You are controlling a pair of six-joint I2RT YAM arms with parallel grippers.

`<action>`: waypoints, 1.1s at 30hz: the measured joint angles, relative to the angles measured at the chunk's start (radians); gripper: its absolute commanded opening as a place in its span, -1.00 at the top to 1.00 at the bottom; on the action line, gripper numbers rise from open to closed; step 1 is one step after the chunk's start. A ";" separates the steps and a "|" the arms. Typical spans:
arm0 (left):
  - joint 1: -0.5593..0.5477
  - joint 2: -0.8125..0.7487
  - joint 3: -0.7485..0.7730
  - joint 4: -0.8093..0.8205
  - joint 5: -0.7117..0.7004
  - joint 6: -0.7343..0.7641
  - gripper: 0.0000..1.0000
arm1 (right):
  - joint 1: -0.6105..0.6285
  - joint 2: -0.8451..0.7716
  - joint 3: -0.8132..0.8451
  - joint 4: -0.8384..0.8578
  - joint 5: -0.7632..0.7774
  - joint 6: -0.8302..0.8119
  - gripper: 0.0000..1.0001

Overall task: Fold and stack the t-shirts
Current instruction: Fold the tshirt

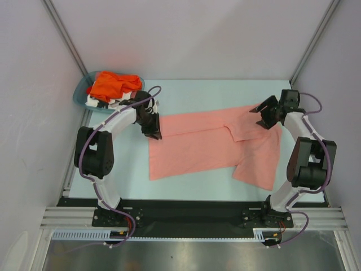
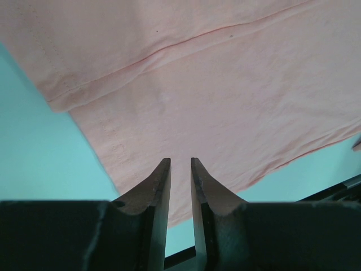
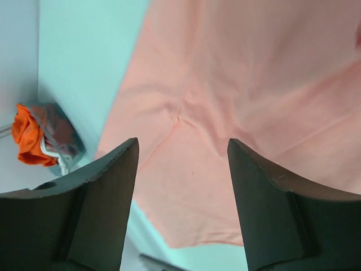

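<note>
A salmon-pink t-shirt (image 1: 208, 147) lies on the teal table, its top part folded over and one sleeve spread towards the near right. My left gripper (image 1: 153, 131) hovers at the shirt's left edge. In the left wrist view its jaws (image 2: 180, 161) stand a narrow gap apart with nothing between them, above the pink cloth (image 2: 225, 84). My right gripper (image 1: 264, 117) is over the shirt's far right corner, open wide and empty (image 3: 183, 141) above the cloth (image 3: 254, 84). A bright orange t-shirt (image 1: 113, 84) sits crumpled in the basket, on a white printed one (image 1: 101, 103).
The teal plastic basket (image 1: 79, 93) stands at the table's far left corner, just behind my left arm; it also shows in the right wrist view (image 3: 62, 135). Pale walls close in both sides and the back. A black rail (image 1: 186, 212) runs along the near edge.
</note>
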 measured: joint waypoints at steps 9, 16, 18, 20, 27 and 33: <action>0.003 0.045 0.098 0.005 -0.006 0.000 0.49 | -0.100 0.190 0.245 0.078 0.068 -0.186 -0.65; 0.013 0.111 0.134 0.015 -0.014 -0.001 0.49 | -0.113 0.500 0.536 0.072 0.072 -0.296 -0.28; 0.014 0.122 0.134 0.016 -0.018 -0.001 0.50 | -0.113 0.545 0.584 0.066 0.075 -0.304 -0.24; 0.015 0.137 0.142 0.014 -0.023 -0.002 0.51 | -0.111 0.581 0.622 0.065 0.076 -0.310 -0.24; 0.015 0.187 0.191 0.018 -0.046 -0.006 0.52 | -0.109 0.659 0.693 0.061 0.071 -0.320 -0.19; 0.015 0.270 0.246 0.039 -0.080 -0.026 0.48 | -0.109 0.711 0.726 0.086 0.063 -0.314 0.39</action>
